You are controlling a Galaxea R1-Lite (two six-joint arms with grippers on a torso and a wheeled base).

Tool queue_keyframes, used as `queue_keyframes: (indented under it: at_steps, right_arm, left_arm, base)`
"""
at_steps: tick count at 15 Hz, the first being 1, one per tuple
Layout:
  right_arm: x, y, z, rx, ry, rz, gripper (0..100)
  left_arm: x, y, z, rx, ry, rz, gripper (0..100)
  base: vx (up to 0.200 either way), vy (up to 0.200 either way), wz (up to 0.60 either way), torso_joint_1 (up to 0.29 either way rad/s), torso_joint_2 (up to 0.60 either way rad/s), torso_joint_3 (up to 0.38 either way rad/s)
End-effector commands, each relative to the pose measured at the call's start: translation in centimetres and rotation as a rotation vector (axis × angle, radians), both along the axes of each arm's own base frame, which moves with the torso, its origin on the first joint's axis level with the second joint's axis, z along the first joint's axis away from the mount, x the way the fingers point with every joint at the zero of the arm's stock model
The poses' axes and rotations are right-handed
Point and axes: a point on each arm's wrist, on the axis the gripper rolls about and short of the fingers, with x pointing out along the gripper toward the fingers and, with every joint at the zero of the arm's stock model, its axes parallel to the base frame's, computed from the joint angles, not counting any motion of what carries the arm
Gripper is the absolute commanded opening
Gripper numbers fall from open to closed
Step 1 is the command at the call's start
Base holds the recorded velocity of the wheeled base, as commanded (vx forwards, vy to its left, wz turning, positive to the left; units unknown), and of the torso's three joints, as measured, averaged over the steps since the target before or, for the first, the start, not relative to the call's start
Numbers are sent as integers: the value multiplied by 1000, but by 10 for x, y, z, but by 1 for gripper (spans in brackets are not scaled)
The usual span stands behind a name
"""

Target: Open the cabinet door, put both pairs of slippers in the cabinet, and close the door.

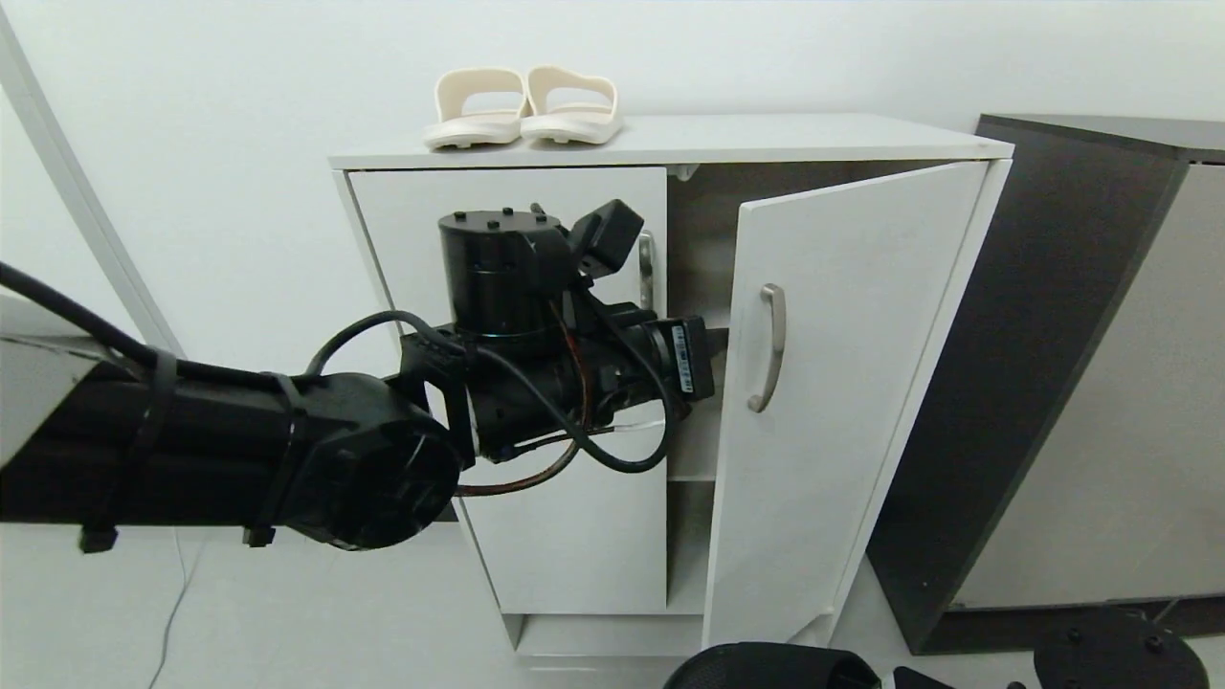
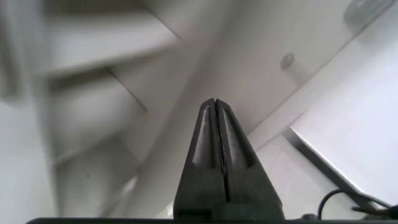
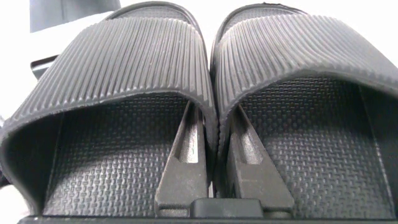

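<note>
A pair of cream foam slippers (image 1: 524,107) with wide straps lies side by side on top of the white wooden cabinet (image 1: 813,139), toward its left edge. The cabinet's right door (image 1: 842,383) stands partly open. The left gripper (image 2: 215,109), fingers pressed together on nothing, points into the cabinet. The right gripper (image 3: 216,115) is clamped on the touching straps of a pair of dark grey ribbed rubber slippers (image 3: 124,68).

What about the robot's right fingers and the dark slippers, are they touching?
Touching. The right wrist view shows the fingers pinching the inner strap edges of the dark slippers between them.
</note>
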Motion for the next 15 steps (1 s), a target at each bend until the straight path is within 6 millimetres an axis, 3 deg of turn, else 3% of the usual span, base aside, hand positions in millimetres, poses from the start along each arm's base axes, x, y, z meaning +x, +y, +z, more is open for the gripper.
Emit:
queue_keyframes:
  at_steps: [1,4,11,14,15]
  right_arm:
    - [-1,0,0,-1,0,5,0]
    - [-2,0,0,-2,1,8,0]
    - [-3,1,0,0,-10,19,0]
    - [4,2,-2,-8,-6,-9,0]
    - [19,5,-2,-13,-18,-85,0]
  left_arm:
    - [-33,-24,-9,2,-10,-84,0]
    - [-53,-29,-8,-17,-49,-98,0]
    - [-50,-21,-5,-20,-53,-73,0]
    - [-43,3,-2,-18,-53,-8,0]
    - [-43,20,1,-14,-50,29,0]
  base:
    - [-200,0,0,2,-2,2]
    - [-200,0,0,-1,2,2]
    - [0,0,0,0,0,0]
    - [0,0,0,0,0,0]
    - [0,0,0,0,0,0]
